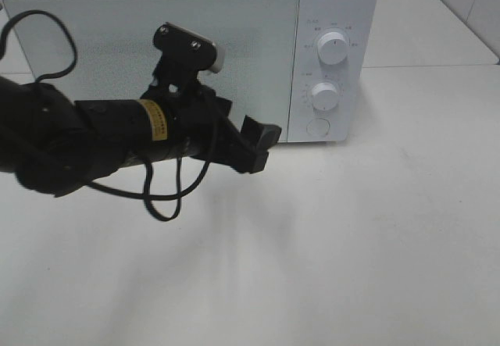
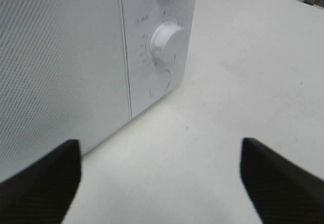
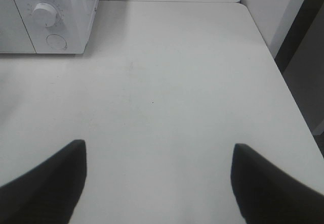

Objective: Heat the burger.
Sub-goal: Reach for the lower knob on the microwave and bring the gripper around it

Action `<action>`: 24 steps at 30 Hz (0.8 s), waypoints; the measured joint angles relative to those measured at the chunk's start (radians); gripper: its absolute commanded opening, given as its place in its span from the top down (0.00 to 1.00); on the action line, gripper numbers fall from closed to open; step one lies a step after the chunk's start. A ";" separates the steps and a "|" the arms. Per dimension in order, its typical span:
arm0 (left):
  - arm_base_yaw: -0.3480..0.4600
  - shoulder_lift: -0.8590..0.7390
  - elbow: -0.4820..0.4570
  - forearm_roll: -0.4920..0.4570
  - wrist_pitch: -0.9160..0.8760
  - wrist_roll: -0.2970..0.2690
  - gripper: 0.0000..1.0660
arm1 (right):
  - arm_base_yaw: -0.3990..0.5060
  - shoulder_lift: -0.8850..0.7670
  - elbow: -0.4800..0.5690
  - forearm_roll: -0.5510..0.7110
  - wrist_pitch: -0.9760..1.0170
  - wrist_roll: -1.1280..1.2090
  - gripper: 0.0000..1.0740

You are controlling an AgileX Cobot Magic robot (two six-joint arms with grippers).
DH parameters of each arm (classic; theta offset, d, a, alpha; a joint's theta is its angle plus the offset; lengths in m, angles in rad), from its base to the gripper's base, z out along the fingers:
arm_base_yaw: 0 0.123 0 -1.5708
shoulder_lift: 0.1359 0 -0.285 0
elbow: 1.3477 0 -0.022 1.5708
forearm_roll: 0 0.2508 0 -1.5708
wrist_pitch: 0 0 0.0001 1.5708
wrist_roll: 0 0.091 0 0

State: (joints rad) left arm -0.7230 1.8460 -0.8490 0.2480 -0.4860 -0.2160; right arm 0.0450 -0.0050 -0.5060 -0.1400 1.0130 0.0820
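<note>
The burger is not in view in any frame. A white microwave (image 1: 156, 49) stands at the back of the table with its door shut. My left gripper (image 1: 258, 147) hangs open and empty just in front of the door's lower right corner, near the control panel. In the left wrist view the open gripper (image 2: 161, 168) faces the microwave (image 2: 61, 57) and its lower knob (image 2: 167, 42). My right gripper (image 3: 159, 168) is open and empty above the bare table, to the right of the microwave (image 3: 76, 11). It does not show in the exterior high view.
The control panel has an upper knob (image 1: 333, 50), a lower knob (image 1: 325, 94) and a round button (image 1: 318, 126). A black cable (image 1: 164, 205) hangs from the left arm. The white table (image 3: 167, 92) ends at its right edge (image 3: 283, 77).
</note>
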 measured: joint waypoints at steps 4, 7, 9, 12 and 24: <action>0.000 -0.119 0.111 -0.001 0.119 -0.013 0.06 | 0.000 0.000 0.000 0.000 0.000 0.000 0.29; 0.000 -0.199 0.127 -0.002 0.291 -0.014 0.07 | 0.000 0.000 0.000 0.000 0.000 0.000 0.29; 0.000 -0.255 0.122 -0.002 0.446 -0.014 0.07 | 0.000 0.000 0.000 0.000 0.000 0.000 0.29; 0.000 -0.313 0.094 0.008 0.695 -0.014 0.07 | 0.000 0.000 0.000 0.000 0.000 0.000 0.29; 0.000 -0.416 -0.016 0.098 1.325 -0.014 0.08 | 0.000 0.000 0.000 0.000 0.000 0.000 0.29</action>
State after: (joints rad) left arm -0.7230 1.4300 -0.8650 0.3460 0.8390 -0.2300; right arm 0.0450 -0.0050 -0.5060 -0.1400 1.0130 0.0820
